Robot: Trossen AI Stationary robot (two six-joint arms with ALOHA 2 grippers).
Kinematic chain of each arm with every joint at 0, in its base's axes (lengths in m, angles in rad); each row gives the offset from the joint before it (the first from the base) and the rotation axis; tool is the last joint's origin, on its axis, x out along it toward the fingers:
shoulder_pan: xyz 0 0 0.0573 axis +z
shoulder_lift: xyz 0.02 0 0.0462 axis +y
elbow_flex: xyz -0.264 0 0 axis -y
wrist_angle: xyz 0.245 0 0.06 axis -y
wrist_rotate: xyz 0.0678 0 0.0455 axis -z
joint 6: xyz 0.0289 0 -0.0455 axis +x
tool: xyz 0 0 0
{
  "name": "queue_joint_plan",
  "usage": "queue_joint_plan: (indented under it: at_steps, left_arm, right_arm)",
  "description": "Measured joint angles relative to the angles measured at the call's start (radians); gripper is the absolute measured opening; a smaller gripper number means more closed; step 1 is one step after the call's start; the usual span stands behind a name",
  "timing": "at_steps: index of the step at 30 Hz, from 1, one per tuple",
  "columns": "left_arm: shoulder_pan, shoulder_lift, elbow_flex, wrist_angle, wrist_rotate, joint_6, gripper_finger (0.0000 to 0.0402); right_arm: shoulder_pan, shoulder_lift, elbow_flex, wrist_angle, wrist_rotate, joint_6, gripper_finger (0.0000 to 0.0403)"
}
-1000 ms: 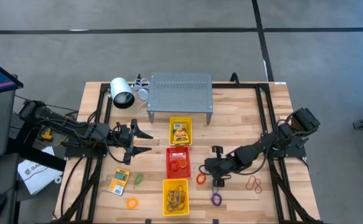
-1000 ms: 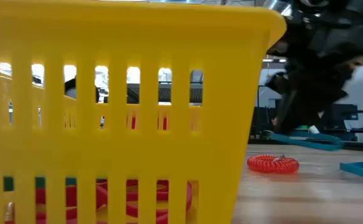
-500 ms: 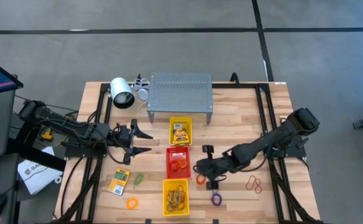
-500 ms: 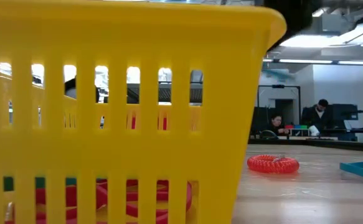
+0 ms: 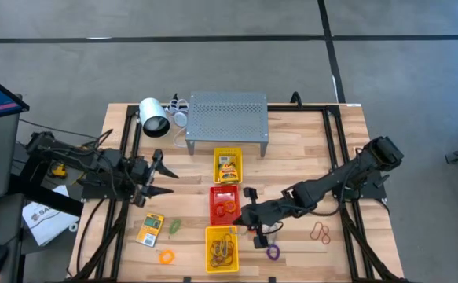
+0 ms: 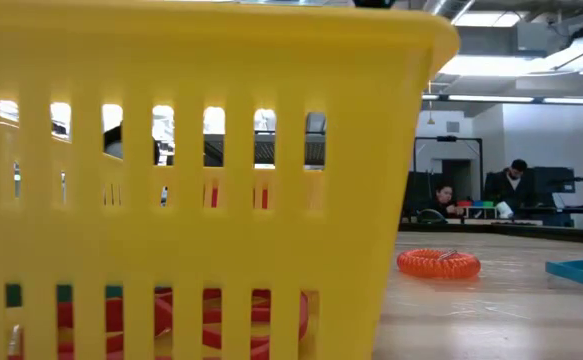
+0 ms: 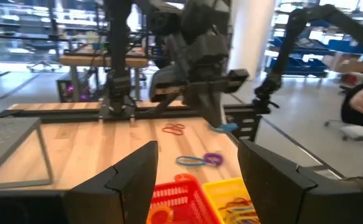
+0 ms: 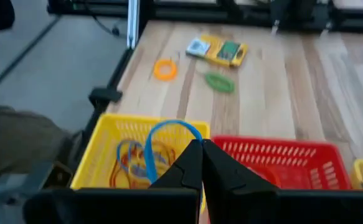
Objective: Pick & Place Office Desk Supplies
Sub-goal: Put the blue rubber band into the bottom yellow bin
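Observation:
My right gripper (image 5: pixel 249 215) (image 8: pixel 201 147) is shut on a thin blue rubber-band loop (image 8: pixel 157 138), above the gap between the red tray (image 5: pixel 225 203) and the near yellow tray (image 5: pixel 221 248). My left gripper (image 5: pixel 166 174) (image 7: pixel 197 158) stands open and level at the table's left, holding nothing. Flat on the wood lie a yellow card packet (image 5: pixel 150 228), a green loop (image 5: pixel 175 226), an orange loop (image 5: pixel 166 255), a purple loop (image 5: pixel 272 251) and reddish loops (image 5: pixel 320 230). An orange coil ring (image 6: pixel 438 263) also rests on the table. My right gripper pinches the blue loop at one end (image 8: pixel 191 131) between its two fingertips. The fingers slant downward, coming from the table's right side. The loop is lifted clear of the table and shows in front of the near yellow tray (image 8: pixel 137 134) in the wrist view.
A far yellow tray (image 5: pixel 228 167) holds card packets. A grey perforated metal shelf (image 5: pixel 227 118) and a white cylinder (image 5: pixel 154 116) stand at the far edge. Another blue band (image 6: pixel 581 268) lies on the wood. People sit in the room beyond the table.
My right gripper has risen and gone toward the table's left, toward the trays, staying shut; the blue band it holds has come up off the table. My left gripper has drawn back a little toward the table's left edge, still open.

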Motion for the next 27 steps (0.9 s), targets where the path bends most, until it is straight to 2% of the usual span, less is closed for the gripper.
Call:
queue_joint_plan:
  at_steps: [8,14,22,27]
  left_arm:
    - [0.0,-0.025,0.0,-0.05,0.037,-0.022,0.0218]
    - [0.0,-0.025,0.0,-0.044,0.083,-0.022,0.0218]
    - [0.0,-0.024,0.0,-0.059,0.169,0.008,0.0218]
    - [0.0,-0.024,0.0,-0.102,0.175,0.036,0.0218]
  right_arm:
    - [0.026,0.049,0.0,0.173,-0.027,0.018,0.0]
    - [0.035,0.145,0.001,0.3,-0.027,0.061,0.0]
    - [0.024,0.219,0.104,0.312,-0.031,0.116,0.0]
    - [0.024,0.225,0.161,0.3,-0.028,0.132,0.0]
